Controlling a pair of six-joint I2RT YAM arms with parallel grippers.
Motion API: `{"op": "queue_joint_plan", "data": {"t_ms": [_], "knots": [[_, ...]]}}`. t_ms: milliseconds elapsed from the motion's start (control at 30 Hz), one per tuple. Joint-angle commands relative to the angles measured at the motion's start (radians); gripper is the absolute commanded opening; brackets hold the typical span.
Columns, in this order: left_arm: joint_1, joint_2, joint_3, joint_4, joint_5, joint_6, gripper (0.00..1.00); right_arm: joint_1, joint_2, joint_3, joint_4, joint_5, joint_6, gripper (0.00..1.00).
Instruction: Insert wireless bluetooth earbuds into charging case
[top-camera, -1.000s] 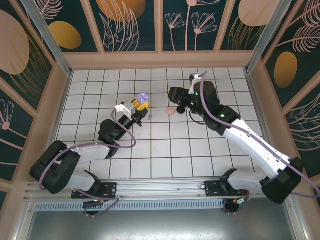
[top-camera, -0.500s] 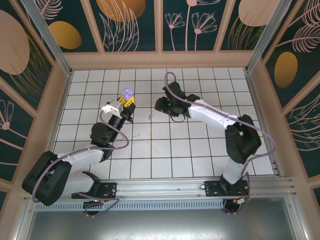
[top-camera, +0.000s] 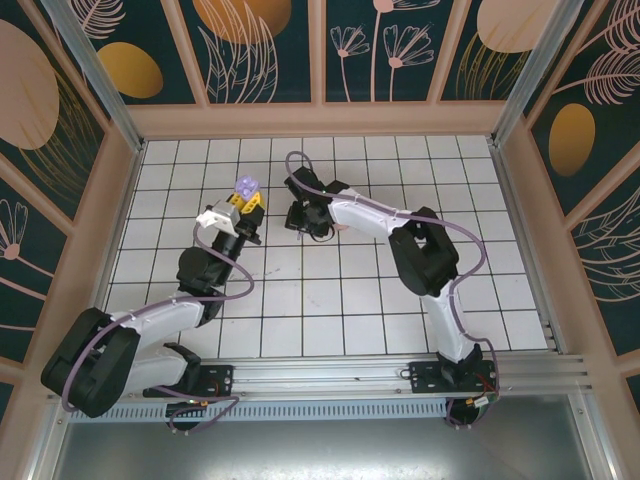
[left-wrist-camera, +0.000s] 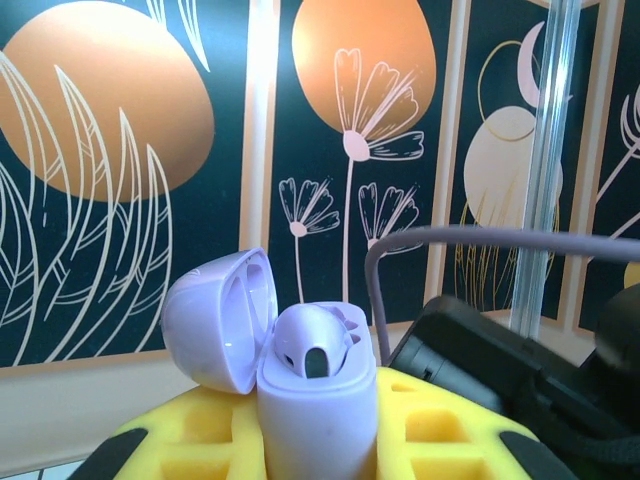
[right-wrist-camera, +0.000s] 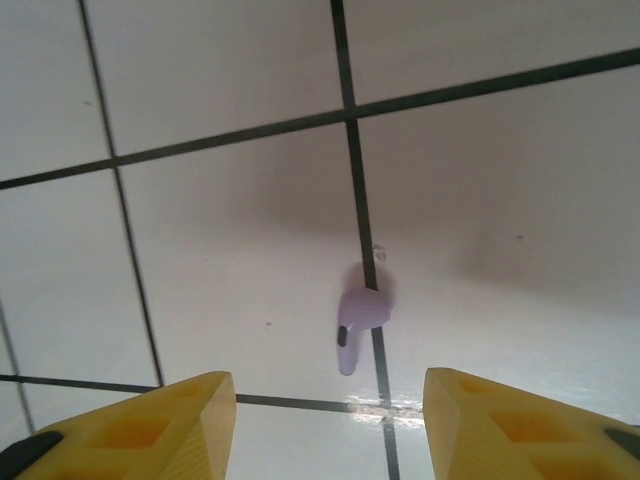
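My right gripper (right-wrist-camera: 328, 388) hangs just above the white table (right-wrist-camera: 200, 200). Its two yellow fingers (right-wrist-camera: 180, 420) are apart and there is nothing between them. The little lilac earbud (right-wrist-camera: 358, 318) lies flat on the table right under it, on a dark line (right-wrist-camera: 350, 90) between two tiles, with its stem pointing toward me. My left gripper (top-camera: 247, 205) is clamped on the lilac case (left-wrist-camera: 315, 400) and holds it up in the air, close by on the left. The lid (left-wrist-camera: 220, 320) is tipped back, so the top is open. One earbud already sits inside. I think the step now is to pick up this earbud. To do it well, I want to go straight down so the earbud ends up in the middle of the gap, then close slowly on its round head. It is tiny and smooth, so a fast squeeze could flick it away. I should hold the case steady too, so the open hole is ready for it.
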Motion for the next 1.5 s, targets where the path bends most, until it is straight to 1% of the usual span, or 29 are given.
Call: {"op": "queue_joint_plan", "data": {"t_ms": [0,167,367,600,767,933,1267,1467], "knots": [[0.011,-0.028,-0.012,0.034,-0.009,-0.012,0.0,0.011,0.042,0.066,-0.077,0.054,0.002,0.53],[0.016,-0.038,-0.015,0.032,-0.002,-0.016,0.0,0.021,0.096,0.132,-0.111,0.081,-0.013,0.52],[0.018,-0.044,-0.015,0.034,0.008,-0.021,0.0,0.023,0.156,0.201,-0.153,0.111,-0.023,0.47],[0.02,-0.049,-0.017,0.032,0.012,-0.019,0.0,0.027,0.196,0.236,-0.169,0.122,-0.033,0.44],[0.022,-0.048,-0.018,0.031,0.014,-0.018,0.0,0.028,0.213,0.244,-0.172,0.123,-0.039,0.41],[0.022,-0.045,-0.018,0.032,0.02,-0.017,0.0,0.031,0.223,0.244,-0.168,0.124,-0.045,0.35],[0.023,-0.039,-0.015,0.035,0.029,-0.02,0.0,0.05,0.23,0.244,-0.169,0.136,-0.051,0.34],[0.023,-0.038,-0.015,0.033,0.034,-0.024,0.0,0.052,0.231,0.23,-0.161,0.142,-0.054,0.28]]}}
